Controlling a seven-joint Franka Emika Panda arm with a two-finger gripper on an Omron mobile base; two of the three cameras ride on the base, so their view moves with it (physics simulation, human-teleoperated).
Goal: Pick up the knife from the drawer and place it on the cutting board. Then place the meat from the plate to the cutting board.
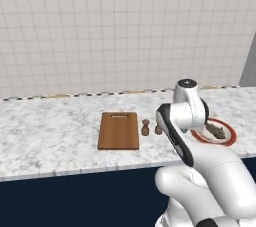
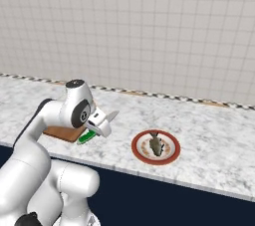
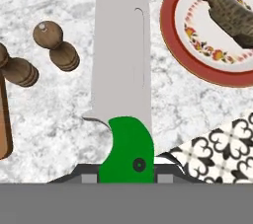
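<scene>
gripper [image 2: 97, 129] clamped on knife [image 3: 123, 80] — handle end cut off — fingertips hidden

Two base views behind the arm, sharing the counter [image 1: 50, 136], hand view close, looking down at it.

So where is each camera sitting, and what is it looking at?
Left base view: behind the arm on its left, looking forward and down at the counter, the cutting board and two shakers; the white arm rises at lower right.
Right base view: behind on the right, looking at the plate with the meat; the arm rises at lower left, its claw shut on the knife.
Hand view: on the hand, looking along the knife down at the counter.
All three share the plate with the meat.
</scene>
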